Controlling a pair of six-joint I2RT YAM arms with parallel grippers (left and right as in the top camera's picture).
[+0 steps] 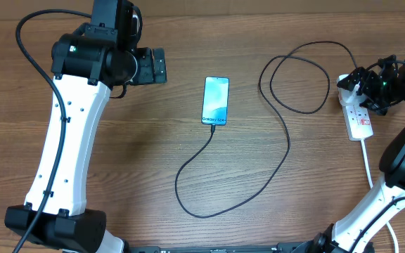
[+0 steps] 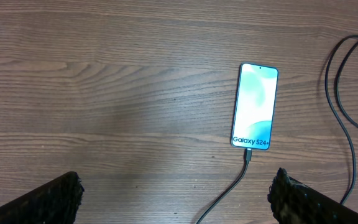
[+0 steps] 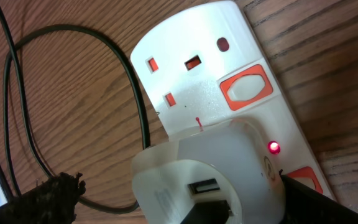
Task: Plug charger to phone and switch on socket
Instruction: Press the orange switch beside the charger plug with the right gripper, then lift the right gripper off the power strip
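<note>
Phone (image 1: 215,100) lies lit mid-bench (image 1: 153,147), with the charger (image 1: 259,179) plugged into its end facing the front edge. Your left fingers (image 2: 48,199) hang spread and empty, left of it. Only your right wrist view shows the socket (image 3: 191,37) by the right edge holding a white adapter (image 3: 197,180), a red lamp (image 3: 273,148) glowing, and the right fingers (image 3: 55,196) parted either side.

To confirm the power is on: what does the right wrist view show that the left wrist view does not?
Only the right wrist view: the white rectangular power strip with a lit red lamp and a white adapter plugged in. Only the left wrist view: the black connector seated in the bottom edge of the slim smartphone with the glowing teal screen. Both: the thin black cable and the wooden table.
</note>
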